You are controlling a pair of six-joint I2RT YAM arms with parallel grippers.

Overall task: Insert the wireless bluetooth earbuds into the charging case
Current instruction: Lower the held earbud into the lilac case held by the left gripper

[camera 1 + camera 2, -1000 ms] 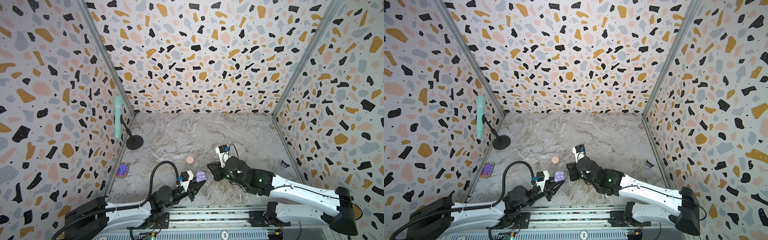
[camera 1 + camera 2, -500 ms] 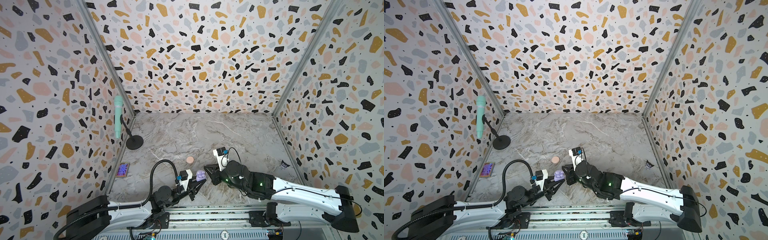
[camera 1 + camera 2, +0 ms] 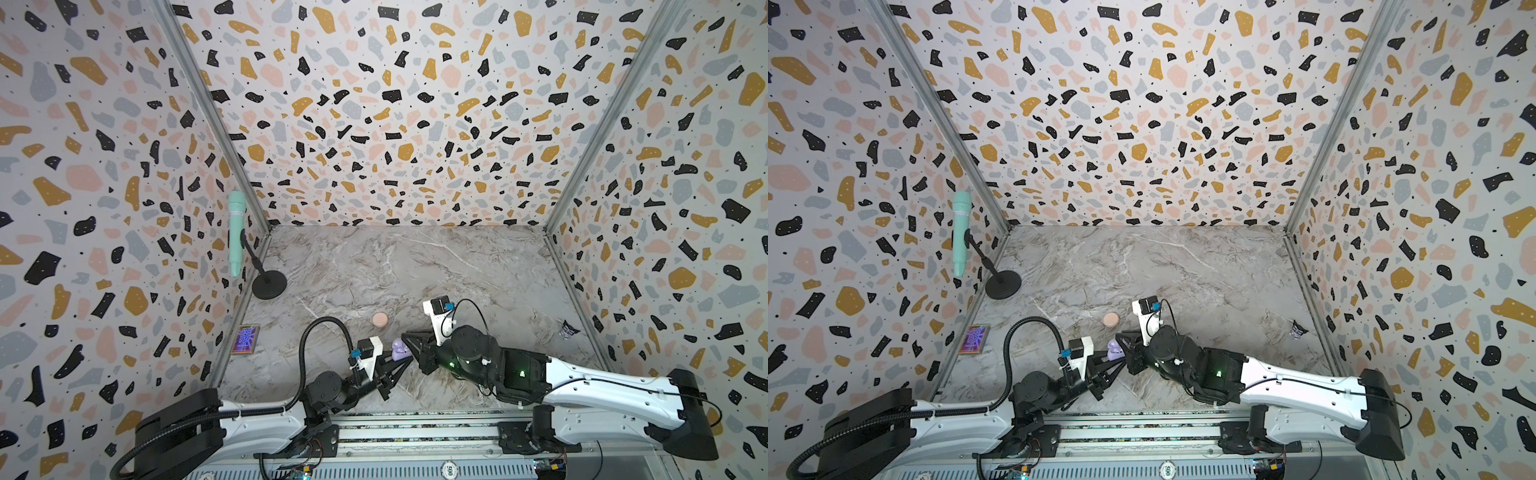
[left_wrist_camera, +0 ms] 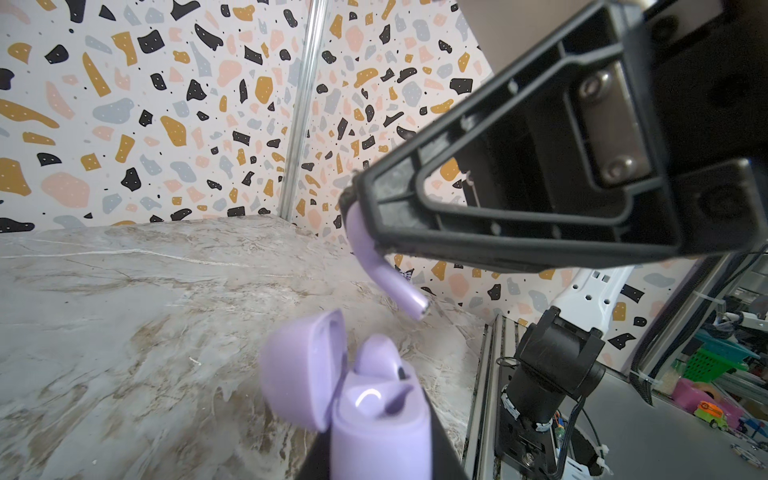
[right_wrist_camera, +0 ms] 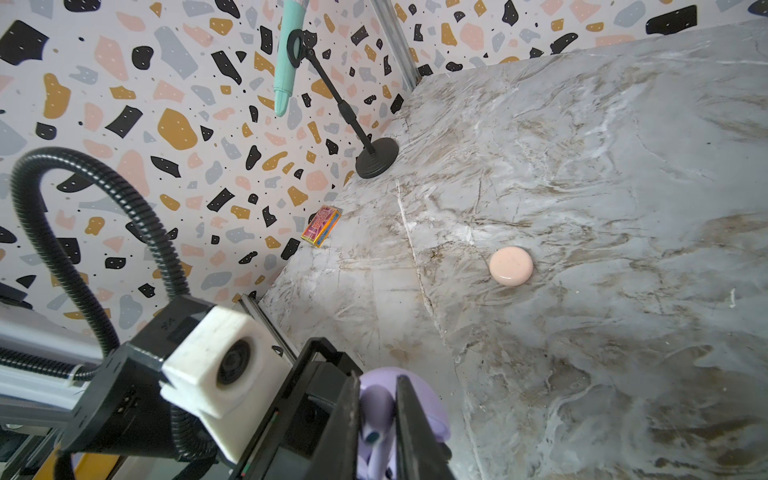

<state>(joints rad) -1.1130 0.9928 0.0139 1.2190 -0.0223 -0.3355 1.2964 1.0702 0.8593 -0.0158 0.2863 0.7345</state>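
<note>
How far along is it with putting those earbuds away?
Done: one lavender bud sits in the open lavender case, held by the left claw. In hand: the right claw holds a second lavender bud above it. Left: seating it. The pink case lies closed; its contents are hidden.

In left tool point(image 3: 401, 357) open case point(image 4: 374, 415) held, earbud point(image 4: 388, 278) gripped just above it by right tool point(image 5: 376, 399), closed case point(image 3: 380, 319) laid on table point(image 3: 415, 266) beyond both tools

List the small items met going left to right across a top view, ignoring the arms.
In order: colourful small box, pink round case, open lavender case, dark crumpled wrapper. Omitted: microphone stand, overlapping the box.
</note>
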